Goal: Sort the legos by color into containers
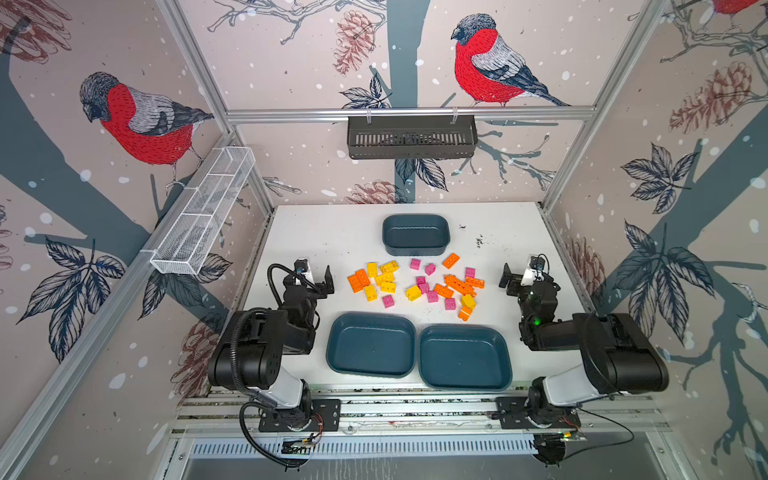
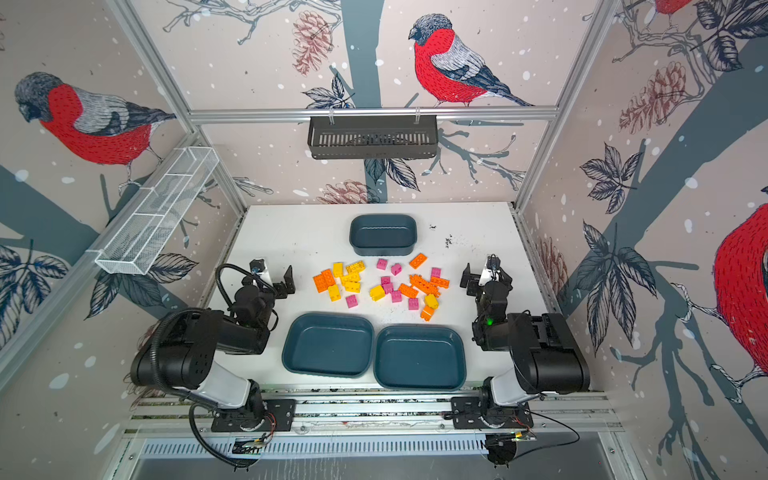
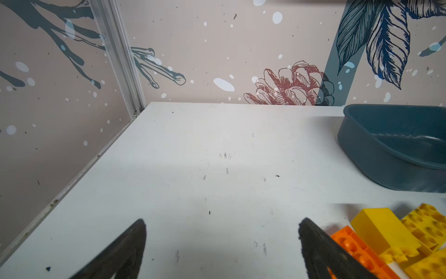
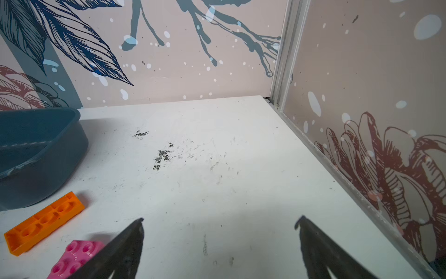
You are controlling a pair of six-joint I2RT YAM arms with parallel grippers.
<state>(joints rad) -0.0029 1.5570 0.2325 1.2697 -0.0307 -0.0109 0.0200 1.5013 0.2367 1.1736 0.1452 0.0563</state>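
Orange (image 1: 358,280), yellow (image 1: 387,286) and pink (image 1: 388,302) legos lie loose in a heap on the white table in both top views, yellow ones (image 2: 351,277) among them. A small deep teal container (image 1: 415,237) stands behind the heap, and two shallow ones (image 1: 371,351) (image 1: 464,358) stand side by side in front. My left gripper (image 1: 316,274) (image 3: 222,224) is open over bare table left of the heap, with an orange lego (image 3: 381,229) just beside one finger. My right gripper (image 1: 521,270) (image 4: 220,218) is open right of the heap, near a pink lego (image 4: 74,256).
A black slotted basket (image 1: 411,137) hangs on the back wall and a white wire mesh basket (image 1: 203,212) on the left wall. Patterned walls close in the table on three sides. An aluminium rail (image 1: 415,409) carrying both arm bases runs along the front.
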